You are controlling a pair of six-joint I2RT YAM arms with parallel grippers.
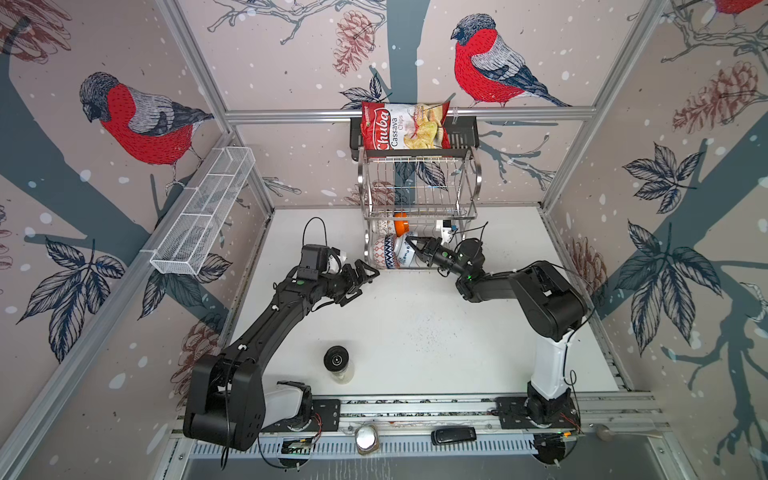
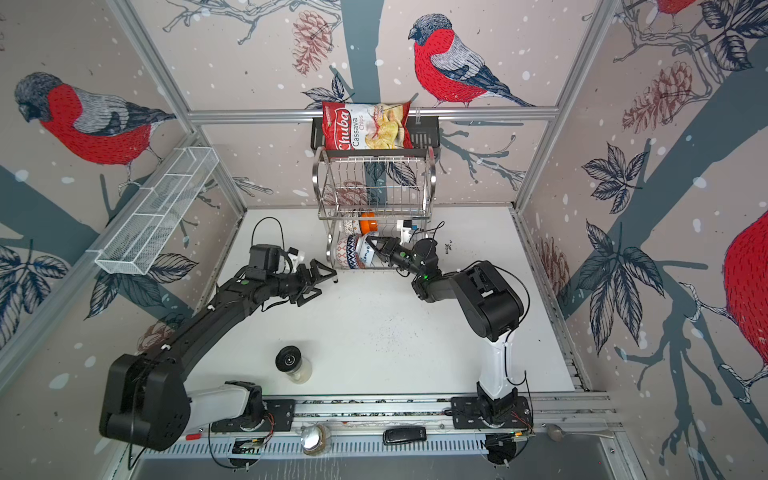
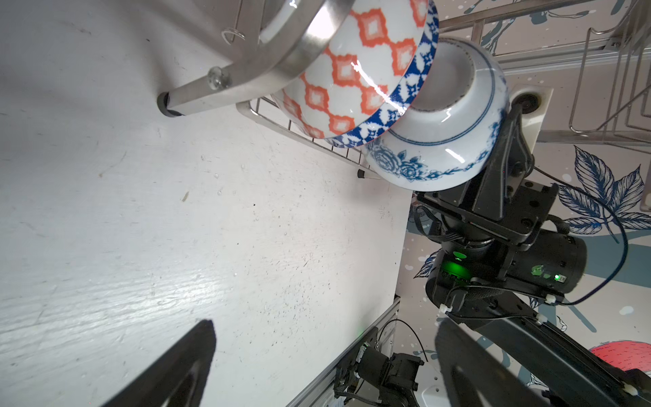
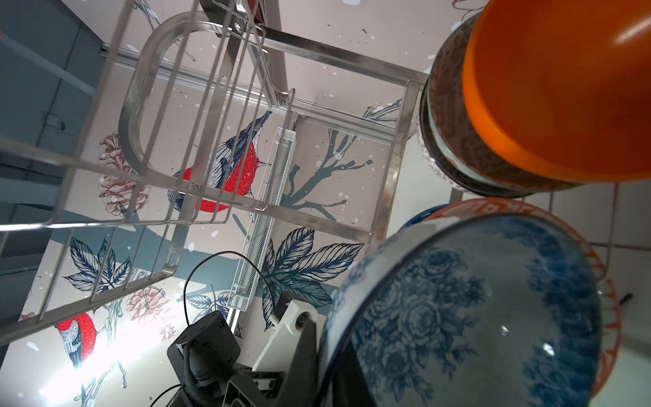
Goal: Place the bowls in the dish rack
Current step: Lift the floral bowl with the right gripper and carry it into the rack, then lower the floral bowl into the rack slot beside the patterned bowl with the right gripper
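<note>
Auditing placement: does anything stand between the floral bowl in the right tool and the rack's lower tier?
Nothing visible does. The blue-white floral bowl, clamped in the right tool, is already inside the lower tier of the dish rack, against the blue triangle-patterned bowl. The open left tool is outside.

Both top views are bright and evenly lit from above. The white counter (image 1: 415,324) below the left end effector (image 1: 365,284) carries only faint, soft shadows, and the frame bars (image 1: 195,75) stretch and lean toward the picture edges. In the left wrist view, white glare streaks the red-orange bowl (image 3: 352,70) ahead of that end effector, and its fingers (image 3: 169,370) are dark, blurred shapes. Close before the right end effector (image 1: 414,247), the floral bowl (image 4: 458,317) and orange bowl (image 4: 563,88) are out of focus.
</note>
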